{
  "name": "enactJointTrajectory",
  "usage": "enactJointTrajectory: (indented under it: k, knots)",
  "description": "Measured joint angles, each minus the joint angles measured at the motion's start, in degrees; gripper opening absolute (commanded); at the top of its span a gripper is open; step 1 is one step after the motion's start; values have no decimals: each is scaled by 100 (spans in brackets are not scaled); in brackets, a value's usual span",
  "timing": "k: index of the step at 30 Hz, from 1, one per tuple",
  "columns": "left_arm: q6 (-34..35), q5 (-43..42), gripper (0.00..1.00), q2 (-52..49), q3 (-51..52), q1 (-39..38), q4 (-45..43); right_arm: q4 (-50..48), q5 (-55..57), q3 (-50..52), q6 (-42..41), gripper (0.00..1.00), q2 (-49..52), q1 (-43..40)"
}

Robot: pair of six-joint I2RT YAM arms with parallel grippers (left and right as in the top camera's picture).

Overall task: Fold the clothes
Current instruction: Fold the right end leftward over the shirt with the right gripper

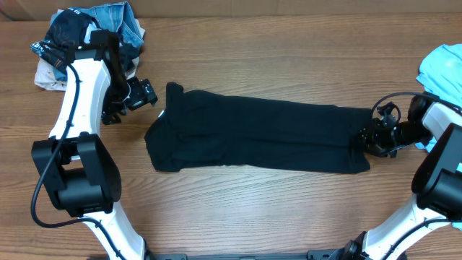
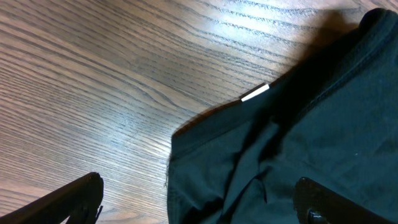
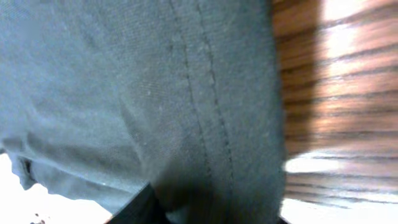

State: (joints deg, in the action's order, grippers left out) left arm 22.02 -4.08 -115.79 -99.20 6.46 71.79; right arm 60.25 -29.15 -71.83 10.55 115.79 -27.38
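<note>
One long black shirt (image 1: 253, 137) lies left-to-right across the table (image 1: 253, 65) — left fingers (image 2: 68, 198) spread beside its collar, right fingers (image 1: 369, 137) at the far hem, clamped or not we cannot tell.

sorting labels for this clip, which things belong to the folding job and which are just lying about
In the job: black shirt, spread mid-table; right gripper at its hem; left gripper, open, by its collar.
Lying about: heap of mixed clothes, far left corner, untouched; light blue T-shirt, right edge.
</note>
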Motion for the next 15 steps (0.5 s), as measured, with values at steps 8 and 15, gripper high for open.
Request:
enactJointTrajectory:
  k: [8,15]
  knots:
    - [0,0,100,0,0,0,20,-11,566,-197,-789,4,2,13]
    - [0,-2,100,0,0,0,22,846,1453,-1279,-1360,4,22,9]
